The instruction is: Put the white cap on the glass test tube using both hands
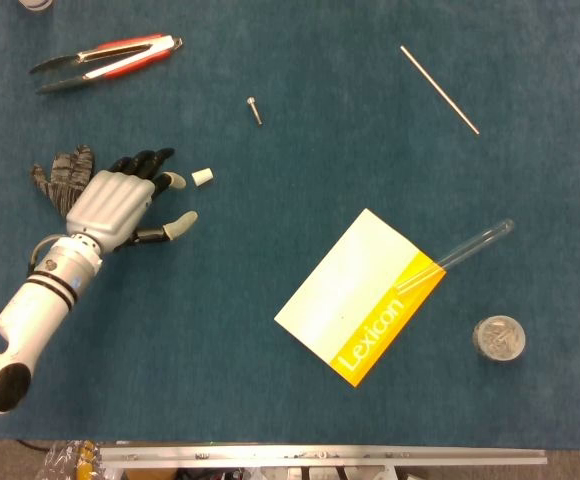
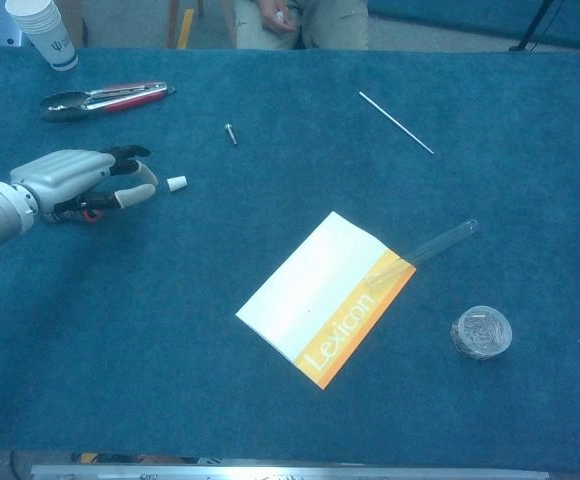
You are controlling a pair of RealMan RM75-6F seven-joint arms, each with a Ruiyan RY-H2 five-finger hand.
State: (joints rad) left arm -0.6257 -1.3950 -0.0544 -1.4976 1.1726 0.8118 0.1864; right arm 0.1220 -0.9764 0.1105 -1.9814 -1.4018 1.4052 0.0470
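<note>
A: Report the left hand [image 1: 120,200] condition.

B: Silver back shell, black fingers with pale tips [image 1: 175,181]. Fingers are spread and hold nothing. It sits over a crumpled grey knit glove [image 1: 58,172] with a red trim visible in the chest view. The right hand appears in neither view.

A: Items beyond the fingertips?

B: One white cap [image 1: 202,177], a small tapered plug, lies just past the fingertips, not touching them. Farther ahead and above lies one small metal screw [image 1: 255,109]. Above the hand lies one pair of metal tongs [image 1: 105,58] with red handles. One stack of white paper cups [image 2: 42,30] stands at the far corner behind the tongs.

A: Items well to the right of the hand?

B: One white booklet [image 1: 360,295] with a yellow band printed "Lexicon", flat on the blue carpet-textured table [image 1: 270,400]. One clear glass test tube [image 1: 460,252] lies tilted, its open end resting on the booklet's yellow corner, its round end on the table. One thin straight rod [image 1: 440,88] lies farther back. One small round clear container of metal bits stands right of the booklet.
</note>
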